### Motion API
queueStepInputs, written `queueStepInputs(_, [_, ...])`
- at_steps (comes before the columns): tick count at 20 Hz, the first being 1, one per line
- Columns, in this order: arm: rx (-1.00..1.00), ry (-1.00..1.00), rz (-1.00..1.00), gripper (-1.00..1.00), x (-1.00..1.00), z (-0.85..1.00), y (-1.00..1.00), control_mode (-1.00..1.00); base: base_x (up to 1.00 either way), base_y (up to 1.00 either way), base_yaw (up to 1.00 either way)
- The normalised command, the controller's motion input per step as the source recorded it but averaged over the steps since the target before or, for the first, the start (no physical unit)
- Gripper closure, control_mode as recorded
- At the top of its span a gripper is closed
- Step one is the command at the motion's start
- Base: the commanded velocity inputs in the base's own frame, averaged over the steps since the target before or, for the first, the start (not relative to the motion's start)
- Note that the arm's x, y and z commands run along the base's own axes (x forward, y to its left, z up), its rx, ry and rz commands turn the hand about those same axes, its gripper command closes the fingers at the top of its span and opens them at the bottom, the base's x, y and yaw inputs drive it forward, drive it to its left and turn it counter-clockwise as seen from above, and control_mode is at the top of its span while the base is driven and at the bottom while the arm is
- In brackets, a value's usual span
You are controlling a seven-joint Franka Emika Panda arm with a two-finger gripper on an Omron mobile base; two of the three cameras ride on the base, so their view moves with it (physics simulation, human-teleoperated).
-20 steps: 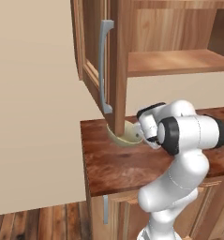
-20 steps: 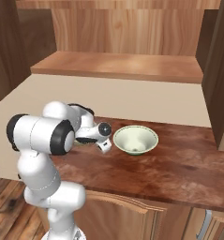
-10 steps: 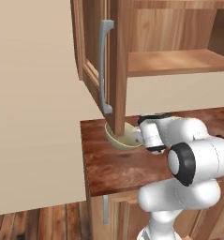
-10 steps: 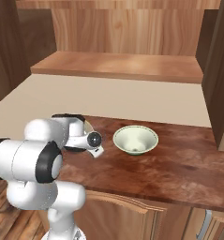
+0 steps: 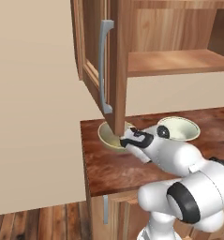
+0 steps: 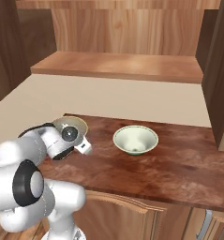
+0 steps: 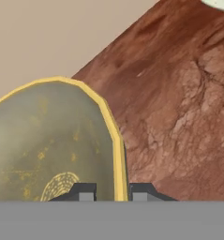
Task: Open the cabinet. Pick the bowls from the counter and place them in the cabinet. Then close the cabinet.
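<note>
Where fingers (image 7: 113,191) straddle olive bowl (image 7: 48,140) rim, tips barely visible

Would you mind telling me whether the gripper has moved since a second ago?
Yes. The gripper has swung left along the counter, away from the white bowl, to the tan bowl's rim.

- A plain beige wall (image 5: 33,117) fills the side toward nine o'clock from where I stand behind the left camera, running from top to floor.
- The same beige wall surface (image 6: 113,96) shows as a band at twelve o'clock in the right base view.
- A wood plank floor (image 5: 38,226) lies at seven o'clock.
- A low base cabinet (image 5: 115,215) sits at six o'clock, with a short grey handle (image 5: 105,209) standing upright on its front.
</note>
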Motion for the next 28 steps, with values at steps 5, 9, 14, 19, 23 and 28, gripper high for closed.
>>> queueStepInputs(5, [-0.19,0.33,-0.01,1.00,0.02,0.87,-0.02,-1.00,0.00,0.00,0.00])
queueStepInputs(9, [-0.11,0.32,0.00,1.00,0.00,0.63,-0.22,-1.00,0.00,0.00,0.00])
queueStepInputs(14, [-0.01,0.25,0.00,1.00,-0.02,0.52,-0.32,-1.00,0.00,0.00,0.00])
queueStepInputs(19, [0.00,0.03,0.00,1.00,-0.46,0.05,-0.17,-1.00,0.00,0.00,0.00])
queueStepInputs(23, [0.00,0.00,0.00,1.00,-0.68,0.05,-0.14,-1.00,0.00,0.00,0.00])
queueStepInputs(28, [0.00,0.00,0.00,1.00,-0.60,0.20,-0.13,-1.00,0.00,0.00,0.00])
